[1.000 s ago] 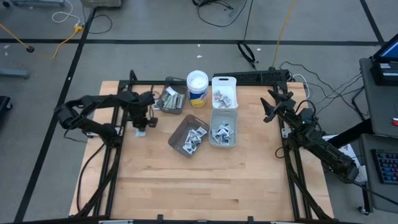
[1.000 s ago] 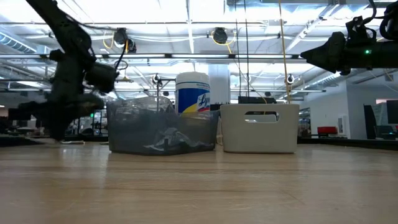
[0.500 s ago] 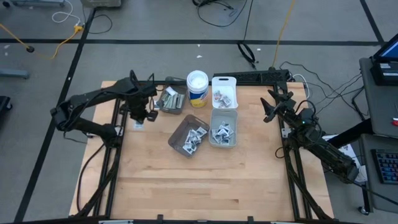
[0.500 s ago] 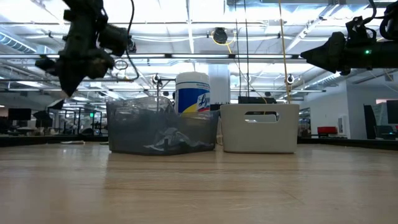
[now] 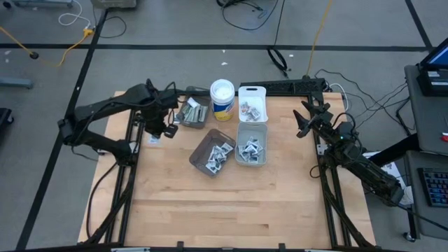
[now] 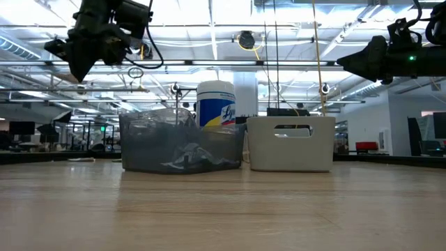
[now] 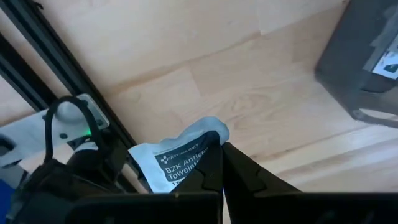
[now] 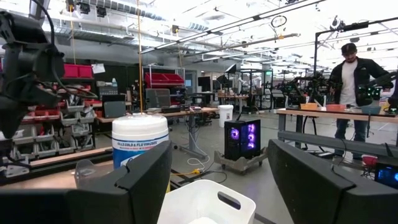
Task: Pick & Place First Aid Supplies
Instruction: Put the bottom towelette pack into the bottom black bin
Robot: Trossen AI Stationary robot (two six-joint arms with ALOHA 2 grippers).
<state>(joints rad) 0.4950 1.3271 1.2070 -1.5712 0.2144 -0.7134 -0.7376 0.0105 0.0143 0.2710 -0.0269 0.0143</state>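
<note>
My left gripper (image 5: pixel 157 129) hangs high over the table's left far part, left of the smoky bin of strips (image 5: pixel 191 113), and is shut on a white packet with blue print (image 7: pixel 177 159). In the low view it (image 6: pixel 78 64) is well above the bins. More packets lie in the tilted smoky bin (image 5: pixel 213 155) and in the pale bin (image 5: pixel 251 145). My right gripper (image 5: pixel 304 120) waits open and raised near the table's right far edge, its fingers spread wide in its wrist view (image 8: pixel 217 180). My left gripper pinches the white packet between its two shut fingers (image 7: pixel 239 171), at the packet's edge (image 7: pixel 208 140) beside the blue print. The fingers point down from above. The packet is lifted clear of the table and sticks out past the fingertips.
A white wipes canister (image 5: pixel 222 99) stands between the far bins, with a white bin (image 5: pixel 252 103) to its right. Black frame rails (image 5: pixel 133 140) run along both table sides. The near half of the wooden table (image 5: pixel 231 203) is bare.
My left gripper has risen from the table surface to well above the bins and shifted slightly toward the far edge, staying shut. The white packet has come up with it and now hangs clear of the table.
</note>
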